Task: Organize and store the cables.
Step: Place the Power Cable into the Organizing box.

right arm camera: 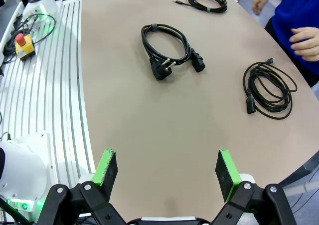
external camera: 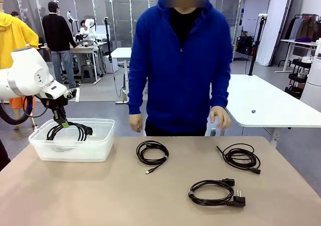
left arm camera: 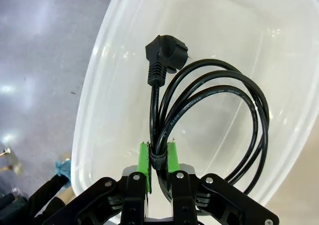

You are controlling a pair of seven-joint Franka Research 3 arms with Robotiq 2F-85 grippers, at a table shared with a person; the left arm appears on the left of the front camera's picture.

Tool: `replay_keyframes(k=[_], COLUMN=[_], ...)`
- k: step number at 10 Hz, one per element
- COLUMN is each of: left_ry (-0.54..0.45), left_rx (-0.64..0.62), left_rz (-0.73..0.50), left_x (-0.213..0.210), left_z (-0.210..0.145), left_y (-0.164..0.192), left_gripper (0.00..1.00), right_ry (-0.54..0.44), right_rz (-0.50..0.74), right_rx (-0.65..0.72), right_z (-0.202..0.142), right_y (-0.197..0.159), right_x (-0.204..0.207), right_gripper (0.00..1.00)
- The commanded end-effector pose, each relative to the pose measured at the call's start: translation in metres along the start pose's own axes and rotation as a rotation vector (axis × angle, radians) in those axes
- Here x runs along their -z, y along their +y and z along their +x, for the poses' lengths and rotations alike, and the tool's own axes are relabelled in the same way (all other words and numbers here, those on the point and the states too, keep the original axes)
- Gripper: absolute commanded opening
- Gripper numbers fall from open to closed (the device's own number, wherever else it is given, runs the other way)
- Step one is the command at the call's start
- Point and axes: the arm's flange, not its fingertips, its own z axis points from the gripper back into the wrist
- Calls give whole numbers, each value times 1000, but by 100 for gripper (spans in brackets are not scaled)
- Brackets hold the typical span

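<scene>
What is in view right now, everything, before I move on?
Held cable: one, black, coiled, at the bin's opening.
Loose cables: three, black, coiled, on the table: middle, far right, near right.
Bin: one, clear plastic, table's left end.
Table: one, tan.
Person: one, blue top, standing at the far side.
Left claw: one, black with green pads, shut on the held cable.
Right claw: one, black with green pads, open above bare table.

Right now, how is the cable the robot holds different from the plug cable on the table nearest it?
The coiled black power cable in the left end effector hangs in the clear plastic bin; the coiled black plug cable lies flat on the tan table. The first is pinched by green pads; the second is untouched. Both are looped with chunky plugs.
</scene>
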Motion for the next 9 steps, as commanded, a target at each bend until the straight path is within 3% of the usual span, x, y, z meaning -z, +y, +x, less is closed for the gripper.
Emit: replay_keyframes(k=[1, 2, 3, 4, 5, 6, 7, 8, 9], left_ry=[-9, -12, -8, -5, 3, 14, 12, -8, -10], left_rx=[-1, 0, 0, 4, 5, 3, 1, 3, 6], left_rz=[-31, -45, -49, -52, -57, -55, -49, -47, -37], left_x=[-3, -4, -5, -5, -6, -8, -16, -23, -23], left_z=[-3, -4, -5, -3, -3, -3, -4, -1, 1], left_y=[3, 2, 1, 0, -1, -2, -2, -4, -9], left_gripper=[37, 35, 53, 51, 68, 66, 84, 80, 98], right_ry=[-20, -20, -20, -20, -20, -20, -20, -20, -20], right_rz=[-9, -9, -9, -9, -9, -9, -9, -9, -9], right_rx=[-17, -17, -17, -17, -17, -17, -17, -17, -17], right_z=[-2, -2, -2, -2, -2, -2, -2, -2, -2], right_y=[-2, -2, -2, -2, -2, -2, -2, -2, -2], right_x=[0, 0, 0, 0, 0, 0, 0, 0, 0], right_gripper=[100, 100, 100, 100, 100, 100, 100, 100, 100])
